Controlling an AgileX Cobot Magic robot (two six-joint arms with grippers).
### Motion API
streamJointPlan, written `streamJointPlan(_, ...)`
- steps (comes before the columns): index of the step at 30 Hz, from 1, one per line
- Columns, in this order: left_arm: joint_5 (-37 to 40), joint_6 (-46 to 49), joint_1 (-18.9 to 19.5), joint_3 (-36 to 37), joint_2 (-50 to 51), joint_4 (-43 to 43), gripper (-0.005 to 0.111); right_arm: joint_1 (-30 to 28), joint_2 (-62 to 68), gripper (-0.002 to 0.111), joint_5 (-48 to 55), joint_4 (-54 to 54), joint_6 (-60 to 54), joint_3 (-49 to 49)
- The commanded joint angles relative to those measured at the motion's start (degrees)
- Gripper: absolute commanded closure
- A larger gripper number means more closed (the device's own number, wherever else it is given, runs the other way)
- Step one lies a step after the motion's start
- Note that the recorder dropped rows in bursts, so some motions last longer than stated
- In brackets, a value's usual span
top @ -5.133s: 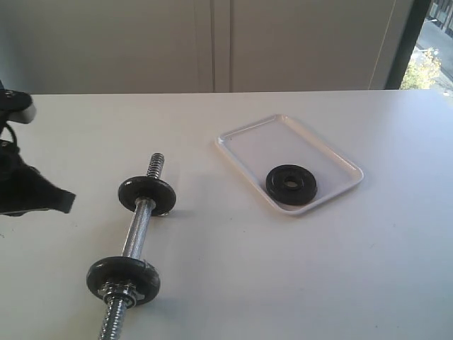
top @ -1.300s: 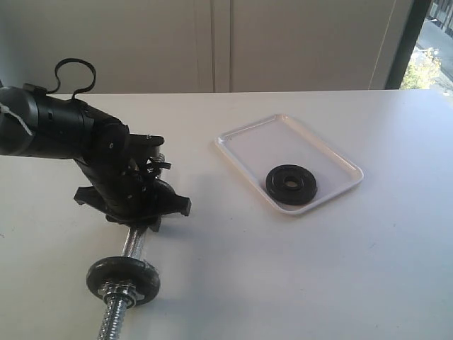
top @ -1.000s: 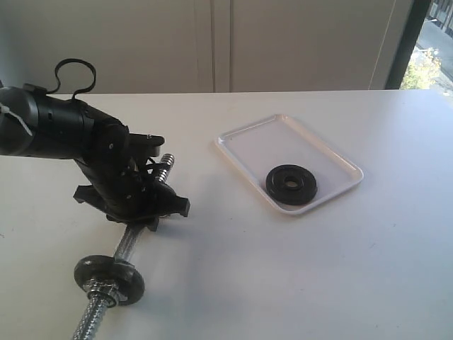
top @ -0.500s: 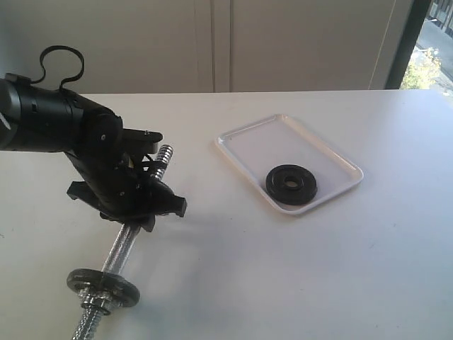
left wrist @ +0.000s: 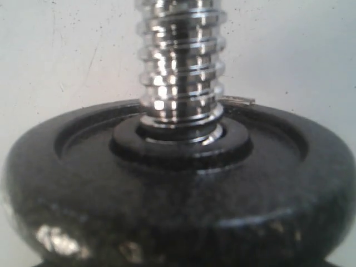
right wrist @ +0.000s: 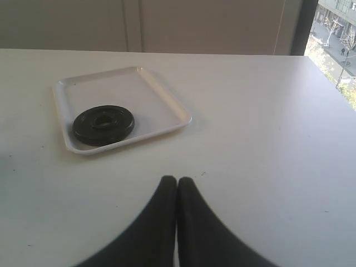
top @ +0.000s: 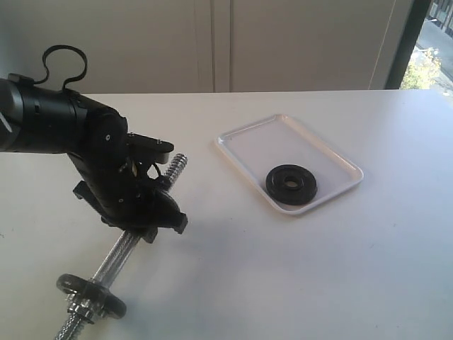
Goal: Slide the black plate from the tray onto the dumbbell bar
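The glossy black plate (top: pixel 291 184) lies flat in the near part of the white tray (top: pixel 262 138). My left gripper (top: pixel 145 209) is shut on the dumbbell bar (top: pixel 119 253) at its upper grey-black disc and holds it tilted. The bar's threaded end (top: pixel 175 167) points toward the tray, and its lower disc (top: pixel 88 289) is near the table's front edge. The left wrist view is filled by the gripped disc (left wrist: pixel 167 211) and the threaded end (left wrist: pixel 181 67). My right gripper (right wrist: pixel 177 181) is shut and empty above the table, short of the tray (right wrist: pixel 150 94) and the plate (right wrist: pixel 103 123).
A chrome collar nut (top: pixel 79 310) sits below the lower disc. White tabletop (top: pixel 283 269) stretches between the bar and the tray. A wall and a window stand behind the table.
The left gripper has swung the bar: the lower disc slid left and toward the front edge, and the threaded end moved right toward the tray. Plate and right gripper have not moved.
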Motion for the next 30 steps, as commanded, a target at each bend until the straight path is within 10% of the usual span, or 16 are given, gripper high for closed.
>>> streamJointPlan(1, 1.63, 2.36, -0.23, -0.51, -2.58, -0.4, 0.107, 0.24, -0.34, 0.108, -0.63, -0.75, 0.13, 0.12)
streamJointPlan(17, 1.5, 5.96, -0.23, -0.51, -2.58, -0.81, 0.107, 0.24, -0.34, 0.108, -1.89, -0.75, 0.13, 0.12)
streamJointPlan(30, 2.35, 8.49, -0.23, -0.51, -2.58, -0.81, 0.107, 0.24, -0.34, 0.108, -40.17, -0.25, 13.85, 0.12)
